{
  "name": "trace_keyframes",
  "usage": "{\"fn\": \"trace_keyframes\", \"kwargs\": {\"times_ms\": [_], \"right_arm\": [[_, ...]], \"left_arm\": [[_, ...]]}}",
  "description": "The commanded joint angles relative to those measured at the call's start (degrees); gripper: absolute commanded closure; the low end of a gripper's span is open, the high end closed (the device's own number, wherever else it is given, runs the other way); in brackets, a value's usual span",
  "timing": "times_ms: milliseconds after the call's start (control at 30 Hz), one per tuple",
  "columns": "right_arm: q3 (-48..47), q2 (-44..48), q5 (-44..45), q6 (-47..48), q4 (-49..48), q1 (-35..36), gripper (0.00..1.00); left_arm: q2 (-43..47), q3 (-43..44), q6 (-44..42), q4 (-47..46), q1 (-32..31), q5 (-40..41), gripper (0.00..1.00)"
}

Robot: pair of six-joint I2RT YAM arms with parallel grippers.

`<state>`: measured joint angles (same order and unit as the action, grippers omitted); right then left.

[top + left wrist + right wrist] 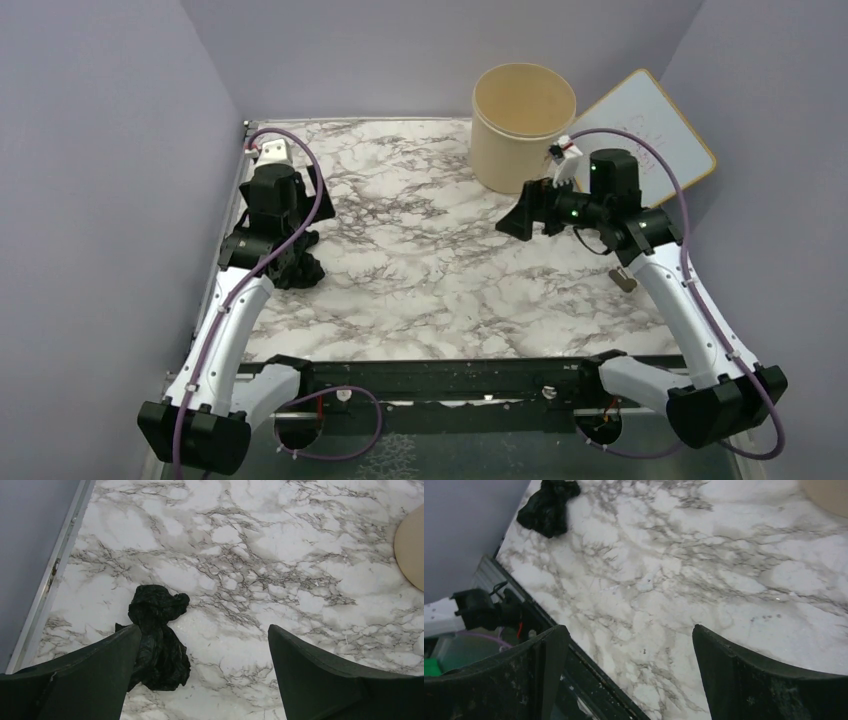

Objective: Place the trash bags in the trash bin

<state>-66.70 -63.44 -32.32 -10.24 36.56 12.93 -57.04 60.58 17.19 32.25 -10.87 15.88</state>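
step in hand looks like the approach: left gripper hangs over the crumpled trash bags by the left edge of the table, jaws wide, empty. right gripper wide open too. trash bin sits back right, well apart. next: shift left, drop, pinch.

A crumpled black trash bag lies on the white, grey-veined marble table in the lower left of the frame. The left gripper stands with its jaws spread wide, and its two dark fingers fill the bottom corners. The bottom-left finger covers the bag's lower left edge, and most of the bag shows in the gap. A curved slice of the beige trash bin shows at the right edge. A metal edge strip and a grey wall run down the upper left.
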Motion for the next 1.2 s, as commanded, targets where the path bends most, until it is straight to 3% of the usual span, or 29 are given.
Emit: {"fn": "trace_keyframes", "kwargs": {"times_ms": [0, 133, 200, 367, 433, 533, 633, 767, 867, 1033, 1167], "right_arm": [[-0.89, -2.74, 4.87, -0.16, 0.39, 9.93, 0.00], [-2.98, -7.78, 14.26, -1.18, 0.89, 21.19, 0.00], [-3.78, -10.35, 22.01, -3.58, 1.35, 25.01, 0.00], [-1.50, -11.15, 40.55, -18.91, -1.50, 26.51, 0.00], [1.06, -9.49, 43.32, -21.86, -3.96, 26.56, 0.00], [6.66, -7.02, 41.95, -23.02, -8.95, 26.53, 0.00], [8.95, -6.34, 39.43, -23.86, -9.67, 26.49, 0.00], [11.32, -4.35, 39.03, -26.33, -11.78, 26.50, 0.00], [12.68, -1.88, 42.44, -28.83, -13.67, 26.53, 0.00], [14.70, 1.20, 42.20, -24.61, -16.77, 26.53, 0.00], [12.08, -1.82, 37.72, -21.53, -13.57, 26.53, 0.00]], "left_arm": [[-0.75, -0.58, 2.96, -0.57, 0.36, 1.40, 0.01], [-0.51, -1.13, 1.07, -0.23, 0.36, -5.92, 0.01], [-0.28, -1.74, 4.77, 1.17, 0.44, -5.86, 0.01], [-0.74, -3.31, 11.07, 8.49, 1.89, -4.50, 0.01], [-1.30, -4.66, 13.47, 10.80, 4.44, -5.50, 0.01], [-2.37, -5.68, 12.45, 11.82, 11.53, -10.41, 0.01], [-3.64, -4.54, 11.49, 13.47, 15.95, -9.30, 0.01], [-3.64, -3.28, 12.20, 14.59, 18.20, -3.14, 0.01], [-4.51, -3.80, 12.91, 14.46, 19.74, -3.38, 0.01], [-5.88, -5.12, 14.49, 15.87, 19.90, -2.70, 0.01], [-3.87, -8.27, 15.73, 14.21, 19.98, -3.63, 0.01]]}}
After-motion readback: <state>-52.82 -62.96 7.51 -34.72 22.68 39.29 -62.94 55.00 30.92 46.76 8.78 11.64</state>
